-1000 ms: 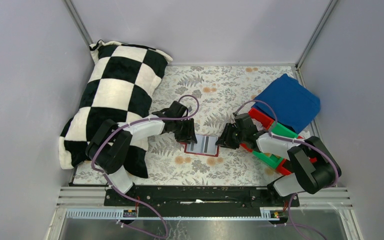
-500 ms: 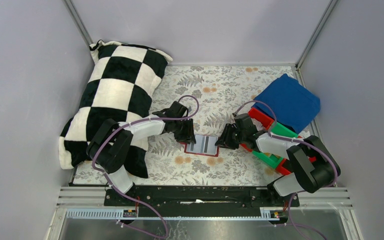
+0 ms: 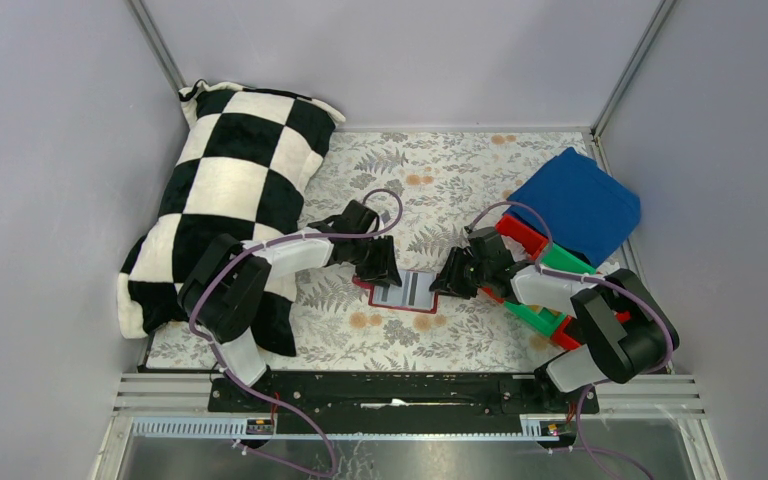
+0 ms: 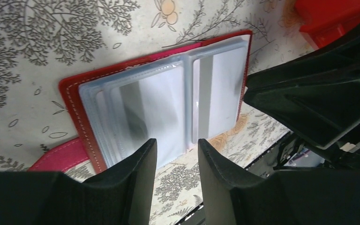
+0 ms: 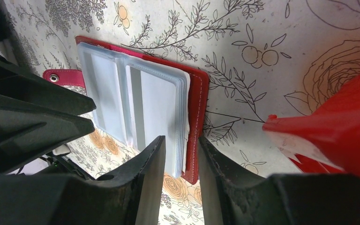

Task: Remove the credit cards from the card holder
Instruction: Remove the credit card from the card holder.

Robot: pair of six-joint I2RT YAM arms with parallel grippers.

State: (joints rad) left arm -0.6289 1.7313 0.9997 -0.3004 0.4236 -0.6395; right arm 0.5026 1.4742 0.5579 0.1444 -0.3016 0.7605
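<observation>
The card holder (image 3: 400, 291) lies open and flat on the tabletop (image 3: 440, 180), between the two grippers, with its clear sleeves facing up. The credit cards (image 4: 218, 93) are inside the sleeves, pale grey with dark stripes, and none is out.

The left gripper (image 3: 385, 275) is low over the left end of the holder. Its fingers (image 4: 136, 168) stand apart with a narrow gap, and the near edge of the sleeves shows just beyond that gap. I cannot see that they clamp anything.

The right gripper (image 3: 447, 284) is at the opposite end, close to the stitched red border. Its fingers (image 5: 150, 173) are also a little apart, with the edge of the sleeve stack just in front of the gap, and nothing seems pinched. The snap tab (image 5: 63, 77) lies flat on the far side of the holder from this gripper, next to the left gripper.

Compared with one second ago, the left gripper has moved a little toward the right gripper, now partly over the holder. The left end of the holder has stayed in place but shows more red there. The right gripper has stayed in place. A red bin (image 5: 337, 126) is just beside it, away from the holder.
</observation>
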